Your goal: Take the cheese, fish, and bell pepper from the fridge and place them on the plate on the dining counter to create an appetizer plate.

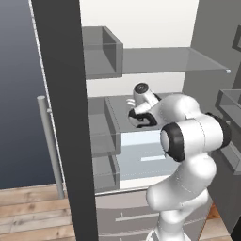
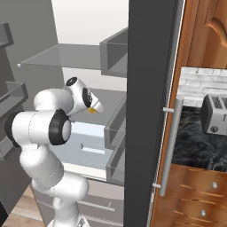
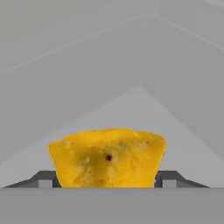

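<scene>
Early in the job: tool (image 3: 107, 183) inside the fridge (image 1: 141, 61), fingertips flanking the cheese (image 3: 107, 157) on the grey shelf (image 1: 117, 106); firm grip unclear. Fish, pepper, plating all left.

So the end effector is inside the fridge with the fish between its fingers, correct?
Not the fish. The hand view shows the yellow-orange cheese wedge between the fingers of the end effector. It is inside the fridge, as you say.
</scene>
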Tool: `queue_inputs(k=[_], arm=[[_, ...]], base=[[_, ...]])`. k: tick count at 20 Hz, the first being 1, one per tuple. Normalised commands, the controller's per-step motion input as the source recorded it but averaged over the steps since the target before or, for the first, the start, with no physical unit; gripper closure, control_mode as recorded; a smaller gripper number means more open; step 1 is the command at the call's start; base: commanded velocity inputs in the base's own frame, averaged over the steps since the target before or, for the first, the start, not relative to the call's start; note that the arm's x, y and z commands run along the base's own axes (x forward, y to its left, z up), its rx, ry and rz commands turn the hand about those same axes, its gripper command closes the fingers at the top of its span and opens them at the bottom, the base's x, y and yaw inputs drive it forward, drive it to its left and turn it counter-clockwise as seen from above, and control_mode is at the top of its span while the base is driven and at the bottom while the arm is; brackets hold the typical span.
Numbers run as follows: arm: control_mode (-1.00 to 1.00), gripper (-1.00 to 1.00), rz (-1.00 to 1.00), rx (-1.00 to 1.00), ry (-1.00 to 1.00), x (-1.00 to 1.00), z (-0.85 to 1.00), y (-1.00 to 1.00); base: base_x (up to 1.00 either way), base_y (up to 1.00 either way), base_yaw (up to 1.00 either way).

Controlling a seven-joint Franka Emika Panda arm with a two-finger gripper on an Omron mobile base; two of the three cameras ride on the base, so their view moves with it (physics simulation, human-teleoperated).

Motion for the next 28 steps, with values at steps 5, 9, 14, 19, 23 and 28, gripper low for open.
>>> queue_inputs(k=[5, 9, 14, 19, 23, 28], arm=[[-1.0, 1.0, 0.01, 0.06, 0.0, -1.0, 0.57, -0.12], [-1.0, 1.0, 0.16, 0.01, 0.0, -1.0, 0.71, 0.05], [-1.0, 1.0, 0.25, -0.02, 0.0, -1.0, 0.47, 0.2], [-1.0, 1.0, 0.22, -0.01, 0.0, -1.0, 0.75, 0.03], [-1.0, 1.0, 0.1, -0.05, 0.0, -1.0, 0.94, 0.0], [-1.0, 1.0, 0.01, -0.11, -0.06, -1.0, 0.93, 0.0]], base=[[0.0, 0.0, 0.0], [0.0, 0.0, 0.0], [0.0, 0.0, 0.0], [0.0, 0.0, 0.0], [0.0, 0.0, 0.0], [0.0, 0.0, 0.0]])
